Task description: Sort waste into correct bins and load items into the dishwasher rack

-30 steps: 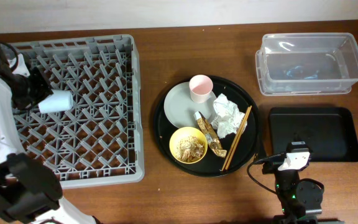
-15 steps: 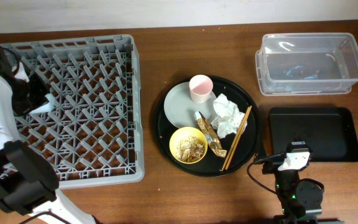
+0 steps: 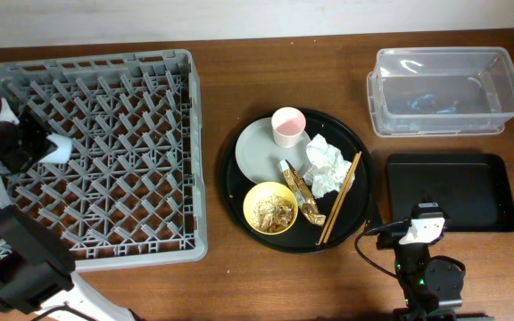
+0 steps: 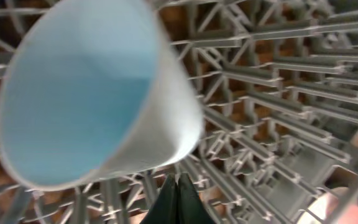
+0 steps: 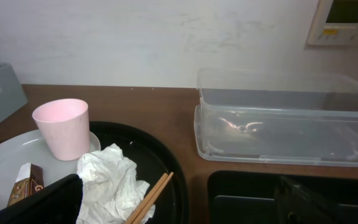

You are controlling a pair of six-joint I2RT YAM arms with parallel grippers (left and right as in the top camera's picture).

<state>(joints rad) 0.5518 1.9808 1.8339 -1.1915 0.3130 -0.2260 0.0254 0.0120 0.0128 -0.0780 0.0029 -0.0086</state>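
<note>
Loading is under way! The light blue cup [image 4: 86,93] lies tipped on the pegs at the far left of the dishwasher rack [image 3: 105,62], its mouth towards the left wrist camera. The left jaws are pressed together just short of it with nothing between them, so I judge the cup set down, not held.

Everything else waits on the round black tray [image 3: 355,214]: the pink cup [image 3: 286,126] on the plate [image 3: 257,152], the yellow bowl [image 3: 270,208] of food scraps, the tissue [image 3: 327,165], the wrapper [image 3: 303,201] and the chopsticks [image 3: 339,198]. The clear tub [image 3: 443,55] and the black tray [image 3: 498,192] have none of it yet.

Next, likely, the left arm spreads its jaws and closes them again at the blue cup to adjust it. The right jaws are spread wide and face the back wall, ready for the waste.

The overhead view gives the layout but shows the blue cup only as a pale patch beside the arm. The left wrist view shows the shut tips and the blue interior. The right wrist view shows the pink cup upright, but not the bowl.
</note>
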